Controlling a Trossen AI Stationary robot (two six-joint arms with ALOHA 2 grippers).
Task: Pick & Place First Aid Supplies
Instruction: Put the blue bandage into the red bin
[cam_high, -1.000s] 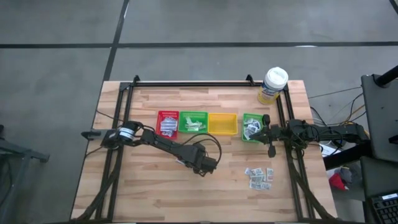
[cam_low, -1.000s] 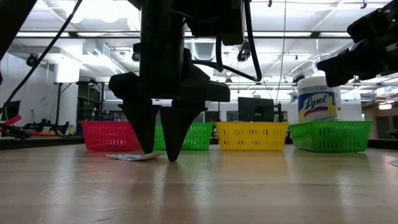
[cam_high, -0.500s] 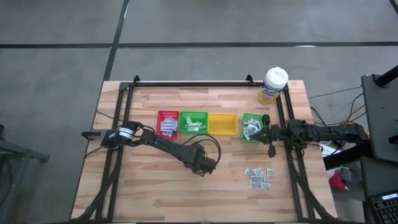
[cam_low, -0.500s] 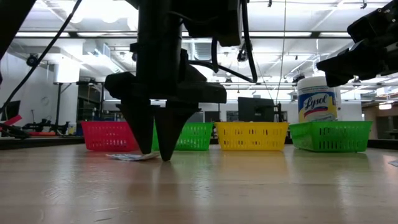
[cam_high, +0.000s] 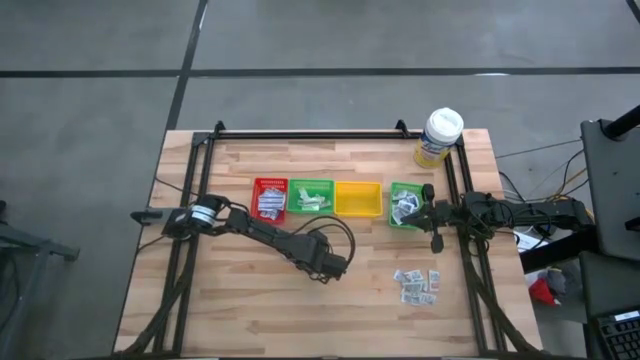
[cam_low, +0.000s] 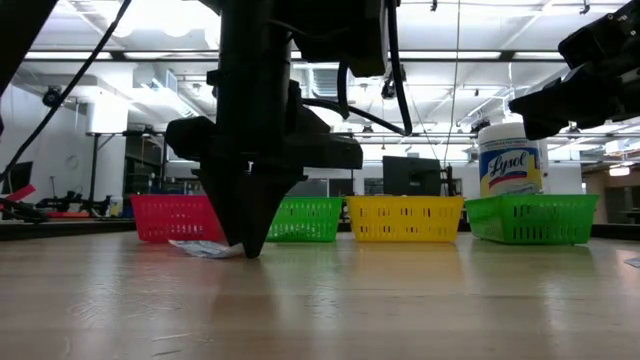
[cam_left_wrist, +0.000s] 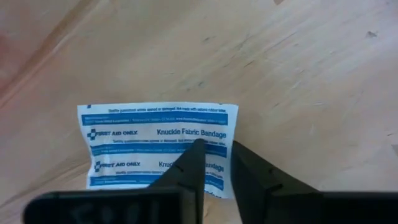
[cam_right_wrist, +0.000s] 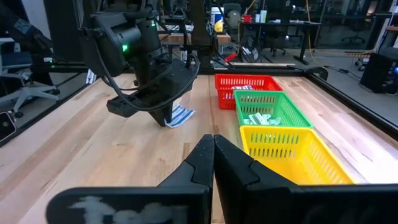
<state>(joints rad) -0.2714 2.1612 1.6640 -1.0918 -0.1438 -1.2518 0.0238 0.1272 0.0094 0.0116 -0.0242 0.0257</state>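
High view: the left tool points down at the middle of the wooden counter, nearer its front edge, over a white packet that its body mostly hides; a row of trays lies toward the back edge: a red tray with white strips, a green tray with pale sachets, a yellow tray, and a second green tray toward the right edge holding grey-white squares; the right tool rests just beside that last tray; a loose cluster of small packets lies near the front right corner; a white-lidded tub stands at the back right corner.

Low view: the left tool's fingers come together to a point on the counter, at the edge of a flat bandage packet lying on the wood in front of the red tray.

Left wrist view: the two dark fingers stand almost together, a narrow gap between them, tips over the edge of the blue-printed white bandage packet; whether they pinch it I cannot tell.

Right wrist view: the right tool's fingers are pressed together, holding nothing, beside the yellow tray; the left tool shows farther off over the packet.
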